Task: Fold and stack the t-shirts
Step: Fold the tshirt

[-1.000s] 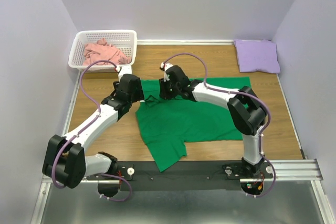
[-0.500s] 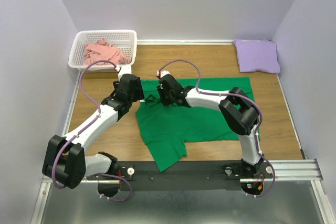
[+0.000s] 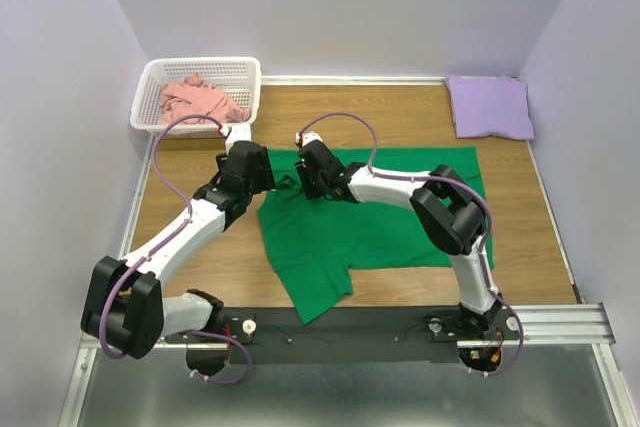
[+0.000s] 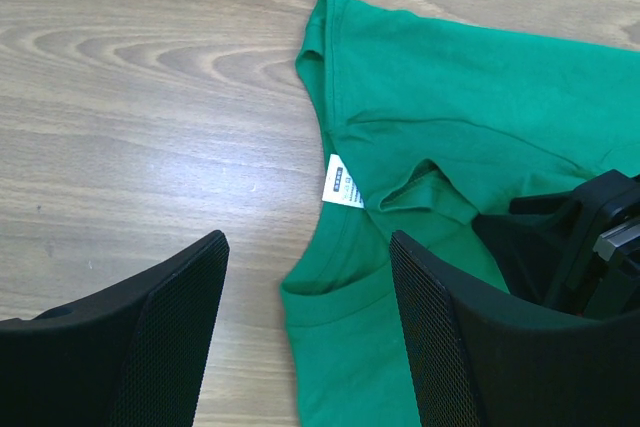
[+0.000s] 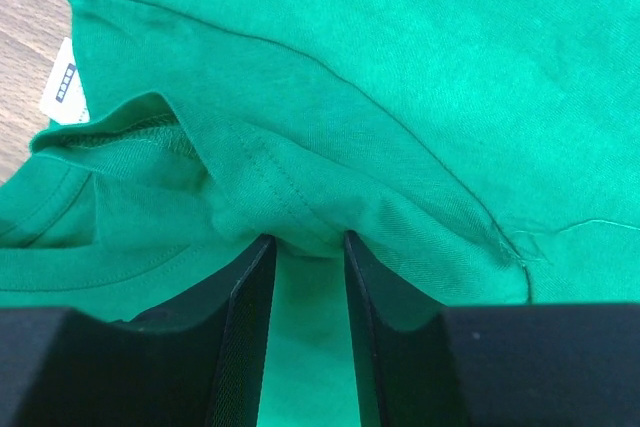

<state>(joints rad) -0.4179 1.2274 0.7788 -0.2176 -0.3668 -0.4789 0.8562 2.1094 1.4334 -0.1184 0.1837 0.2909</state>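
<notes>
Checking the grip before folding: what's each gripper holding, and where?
The right gripper is still closing on the green t-shirt beside its collar; the left gripper holds nothing.

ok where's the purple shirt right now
In the top view, the lavender t-shirt lies folded at the far right corner of the table, past the green t-shirt, opposite the white basket.
</notes>
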